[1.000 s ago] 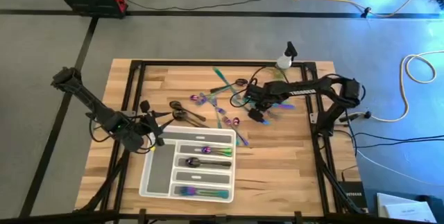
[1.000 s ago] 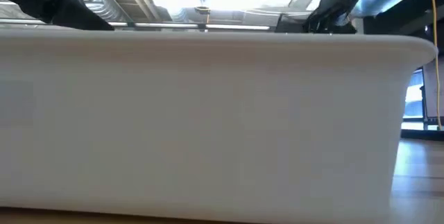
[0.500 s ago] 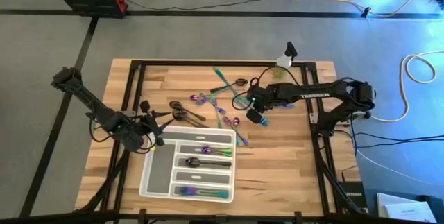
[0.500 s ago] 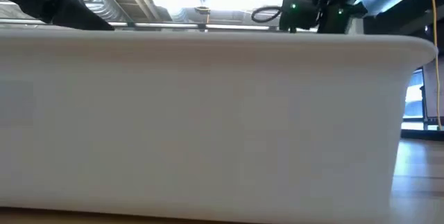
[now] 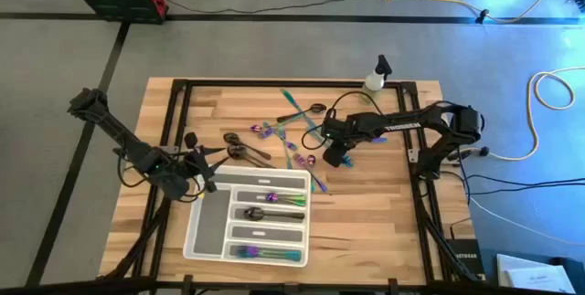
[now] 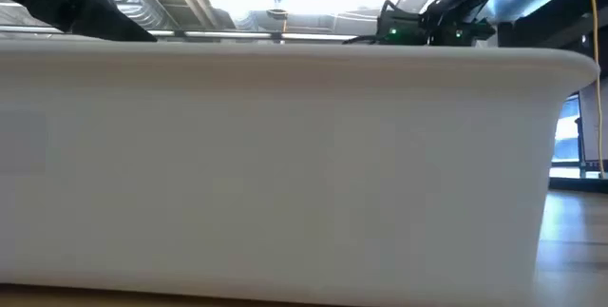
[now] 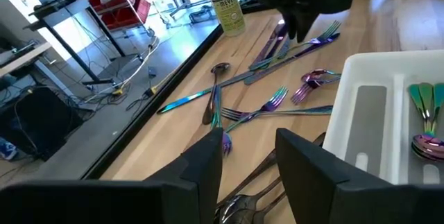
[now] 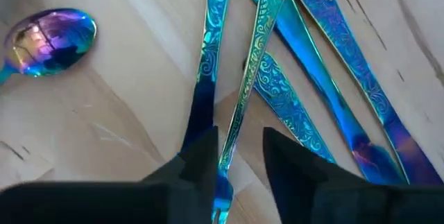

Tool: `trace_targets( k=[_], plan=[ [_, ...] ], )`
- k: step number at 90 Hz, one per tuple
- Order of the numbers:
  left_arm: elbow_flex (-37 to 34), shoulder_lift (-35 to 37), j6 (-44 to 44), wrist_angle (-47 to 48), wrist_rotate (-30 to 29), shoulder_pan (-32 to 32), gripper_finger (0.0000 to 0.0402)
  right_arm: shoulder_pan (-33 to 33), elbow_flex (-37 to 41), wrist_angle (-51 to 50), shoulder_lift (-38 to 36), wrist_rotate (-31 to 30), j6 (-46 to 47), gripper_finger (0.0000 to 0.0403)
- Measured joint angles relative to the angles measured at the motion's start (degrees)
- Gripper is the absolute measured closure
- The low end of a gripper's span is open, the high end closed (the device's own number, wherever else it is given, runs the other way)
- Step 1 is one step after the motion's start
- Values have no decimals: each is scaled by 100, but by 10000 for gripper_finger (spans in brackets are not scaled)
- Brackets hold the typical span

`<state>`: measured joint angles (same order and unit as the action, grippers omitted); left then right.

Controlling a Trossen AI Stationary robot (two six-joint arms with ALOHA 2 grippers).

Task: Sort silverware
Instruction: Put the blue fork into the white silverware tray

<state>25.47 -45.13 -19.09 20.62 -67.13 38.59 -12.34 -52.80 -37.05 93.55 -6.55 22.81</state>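
Fingers (image 8: 201, 161) of our right gripper (image 5: 335, 155) stand slightly apart, straddling the iridescent handles (image 8: 258, 37) of the silverware (image 5: 294, 144) at mid-table — long axes running straight away from the wrist, one spoon bowl (image 8: 48, 40) off to the side. Beyond the scatter lies the white tray (image 5: 203, 231), partly filled. Our left gripper (image 5: 203, 163) waits open beside the tray's corner — near dark spoons (image 7: 243, 207)

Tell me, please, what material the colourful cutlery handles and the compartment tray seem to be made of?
The cutlery handles look like metal with an iridescent blue-green-purple coating: glossy, mirror-like, with embossed scroll patterns. The compartment tray looks like white plastic, smooth and matte with rounded moulded edges. Both are judged by look only.
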Motion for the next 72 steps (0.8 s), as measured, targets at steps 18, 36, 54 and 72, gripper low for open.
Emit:
trace_targets(
  k=[18,36,54,72],
  plan=[
    [0,1,0,3,0,0,283,0,0,19,246,4,107,279],
    [0,0,0,4,0,-2,283,0,-37,132,565,-33,118,279],
    [0,-1,0,8,0,-2,283,2,-30,185,567,-95,105,298],
    [0,1,0,7,-2,-2,283,0,-20,190,580,-30,98,360]
  ],
)
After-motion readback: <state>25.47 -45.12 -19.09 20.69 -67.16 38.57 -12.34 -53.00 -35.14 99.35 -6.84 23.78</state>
